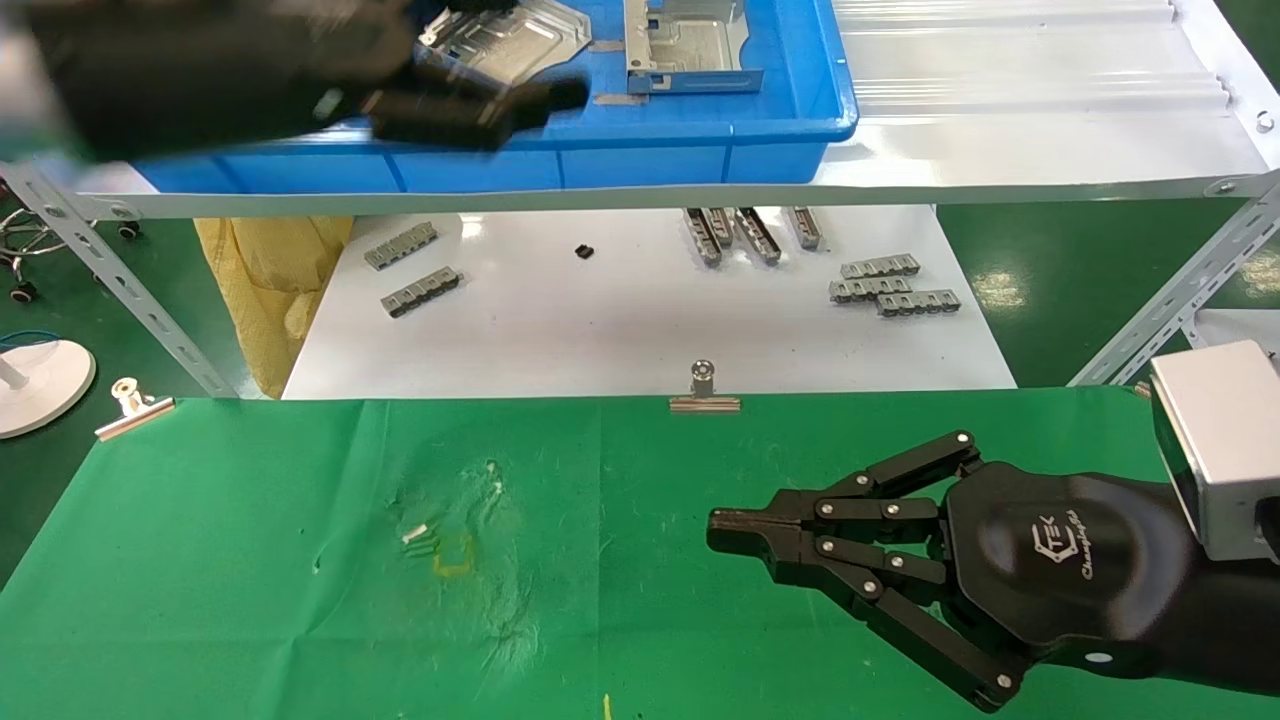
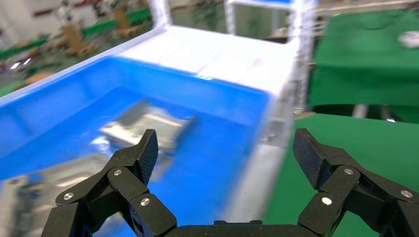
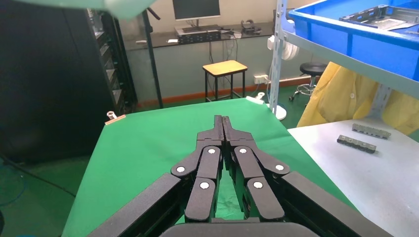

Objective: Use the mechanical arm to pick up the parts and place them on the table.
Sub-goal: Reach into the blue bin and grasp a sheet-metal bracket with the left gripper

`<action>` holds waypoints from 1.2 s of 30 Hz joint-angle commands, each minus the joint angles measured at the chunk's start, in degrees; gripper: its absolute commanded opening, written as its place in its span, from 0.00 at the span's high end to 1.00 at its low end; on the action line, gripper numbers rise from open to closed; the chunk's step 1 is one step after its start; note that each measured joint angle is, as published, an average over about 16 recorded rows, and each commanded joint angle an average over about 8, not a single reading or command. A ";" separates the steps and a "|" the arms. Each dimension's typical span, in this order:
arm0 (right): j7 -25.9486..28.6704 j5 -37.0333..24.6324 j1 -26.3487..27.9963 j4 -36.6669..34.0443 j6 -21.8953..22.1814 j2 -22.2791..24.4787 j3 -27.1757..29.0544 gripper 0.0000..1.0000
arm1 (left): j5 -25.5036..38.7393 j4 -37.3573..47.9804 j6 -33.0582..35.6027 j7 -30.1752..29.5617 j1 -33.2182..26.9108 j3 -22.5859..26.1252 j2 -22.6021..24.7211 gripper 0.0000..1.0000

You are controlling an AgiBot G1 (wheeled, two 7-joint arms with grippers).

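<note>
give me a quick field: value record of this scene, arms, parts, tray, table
left gripper: open, empty, raised over the blue tray, blurred in the head view
right gripper: shut, empty, high over the green table
parts: two silvery plates lying in the tray, none gripped
parts on table: none yet
tray position: on the white shelf beyond the table
white board: below the shelf, holding small grey slotted strips
table edge: silver binder clips

Glossy black right gripper [image 1: 722,532] with linked, silver-riveted fingers [image 1: 880,510], white logo, silver wrist block [image 1: 1215,445].
</note>
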 commanded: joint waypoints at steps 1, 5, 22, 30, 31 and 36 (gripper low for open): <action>0.00 0.00 0.00 0.00 0.00 0.00 0.00 1.00 | 3.85 7.11 -1.15 0.69 -5.52 2.01 3.81 0.00; 0.00 0.00 0.00 0.00 0.00 0.00 -0.01 1.00 | 9.29 19.39 -7.69 0.93 -11.98 4.65 9.39 0.00; -0.01 0.01 0.01 0.00 0.01 0.01 -0.02 0.07 | 19.47 39.50 -24.56 -0.60 -20.70 10.26 19.47 1.00; -0.01 0.02 0.01 0.00 0.01 0.01 -0.03 0.00 | 20.91 40.08 -24.28 -1.70 -21.18 11.33 19.53 1.00; -0.01 0.02 0.01 0.00 0.01 0.01 -0.03 0.00 | 21.00 40.06 -24.31 -1.76 -21.23 11.40 19.51 1.00; -0.02 0.02 0.01 0.00 0.01 0.01 -0.03 0.00 | 21.45 40.05 -24.69 -1.94 -21.36 11.75 19.42 1.00</action>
